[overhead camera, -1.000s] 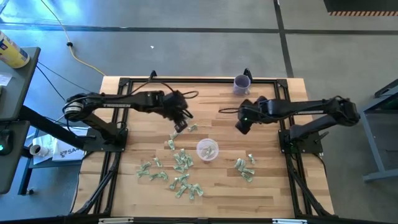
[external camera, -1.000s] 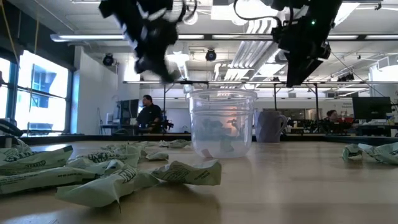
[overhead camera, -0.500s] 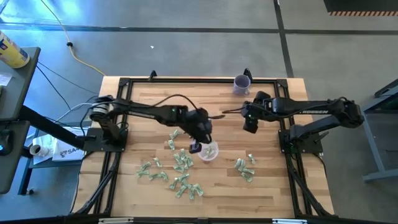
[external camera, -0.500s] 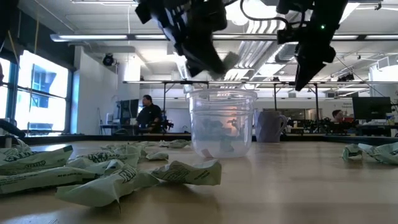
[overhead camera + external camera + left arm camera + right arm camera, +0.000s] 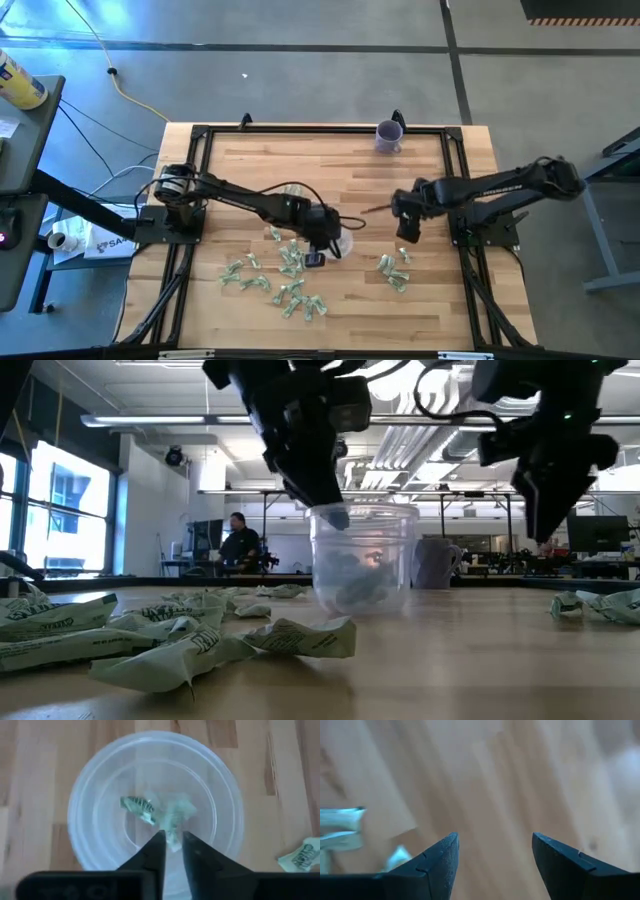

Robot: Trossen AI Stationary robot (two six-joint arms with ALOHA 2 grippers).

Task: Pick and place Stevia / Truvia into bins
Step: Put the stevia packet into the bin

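On the butcher-block table point(image 5: 250, 160), a scatter of pale green Stevia sachets point(image 5: 285, 280) lies across the near left-of-centre area, seen from above; the low view shows the nearest ones crumpled in the foreground point(image 5: 180, 645). The left arm reaches from its mount at the table's left edge toward the middle, its left gripper point(image 5: 318, 252) poised directly over the clear cup point(image 5: 338, 242), which stands upright near the table's centre. The left wrist view looks straight down into the cup point(image 5: 85, 785): the two dark fingers point(image 5: 155, 852) are parted by a narrow gap with nothing between them, and a few sachets point(image 5: 157, 815) lie on the cup's floor below the tips. In the low view the same gripper point(image 5: 325, 510) hangs at the cup's rim point(image 5: 365, 512), its tip showing through the clear wall. Farther right, a smaller cluster of sachets point(image 5: 393, 272) sits on the wood, well apart from the main scatter. The right gripper point(image 5: 406, 232) hovers above the table near that cluster, its fingers point(image 5: 437, 862) spread wide and empty over bare wood. A purple cup point(image 5: 388, 135) stands at the table's far edge. Beyond the table, a person point(image 5: 238, 542) stands in the room.
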